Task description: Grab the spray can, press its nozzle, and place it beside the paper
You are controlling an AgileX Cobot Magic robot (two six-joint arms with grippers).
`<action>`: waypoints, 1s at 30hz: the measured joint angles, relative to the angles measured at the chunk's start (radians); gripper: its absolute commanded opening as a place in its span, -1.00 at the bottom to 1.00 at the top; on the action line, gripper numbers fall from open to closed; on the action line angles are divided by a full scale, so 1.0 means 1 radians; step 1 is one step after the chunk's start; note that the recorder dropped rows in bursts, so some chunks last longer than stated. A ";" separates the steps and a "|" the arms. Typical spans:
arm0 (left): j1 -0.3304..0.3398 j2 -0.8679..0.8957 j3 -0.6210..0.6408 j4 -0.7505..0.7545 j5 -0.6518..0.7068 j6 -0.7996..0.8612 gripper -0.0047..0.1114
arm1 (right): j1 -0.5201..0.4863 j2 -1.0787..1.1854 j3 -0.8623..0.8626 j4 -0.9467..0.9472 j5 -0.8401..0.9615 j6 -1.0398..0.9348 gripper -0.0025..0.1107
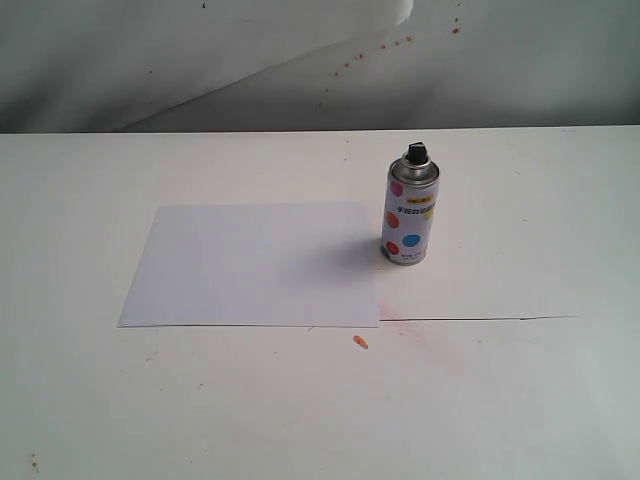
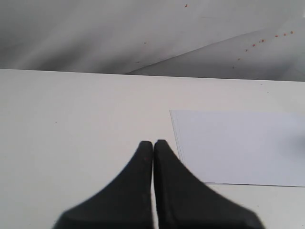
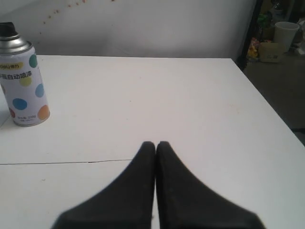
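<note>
Two grippers, both with black fingers pressed together tip to tip and nothing between them: left gripper [image 2: 153, 143] well above bare white desk [image 1: 520, 400], with the near left corner of the paper [image 1: 255, 264] just beyond its tips; right gripper [image 3: 156, 144] well above the desk's right-hand part, well apart from the spray can [image 1: 408, 215]. Can stands upright on the desk, a little right of the middle and closer to the far edge than to the near one, just off the middle of the paper's right edge, its shadow lying across that edge. Cannot tell whether base and sheet touch. Black nozzle [image 1: 415, 153] sits on top of the metal shoulder, untouched. Body silver-white with pink, blue, orange, yellow and green dots and a yellow label band. Paper flat, left of the can, its long edges roughly parallel to the desk's near edge. Thin dark seam [image 1: 480, 319] runs from the paper's near right corner toward the right edge. Faint pink stain [image 1: 420, 330] beside that corner; small orange fleck [image 1: 360, 342] just nearer the near edge. Grey creased backdrop [image 1: 200, 60] behind the far edge, dotted with reddish specks.
</note>
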 measured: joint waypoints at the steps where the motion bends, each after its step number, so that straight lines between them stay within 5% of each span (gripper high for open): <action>1: 0.000 0.000 0.000 0.000 0.000 0.000 -0.89 | 0.000 0.000 0.000 0.005 -0.016 0.000 -0.96; 24: 0.000 0.000 0.000 0.000 0.000 0.000 -0.89 | 0.000 -0.002 0.000 0.115 -0.714 0.005 -0.96; 30: 0.000 0.000 0.000 0.000 0.000 0.000 -0.89 | 0.000 -0.002 -0.041 0.159 -0.753 0.006 -0.96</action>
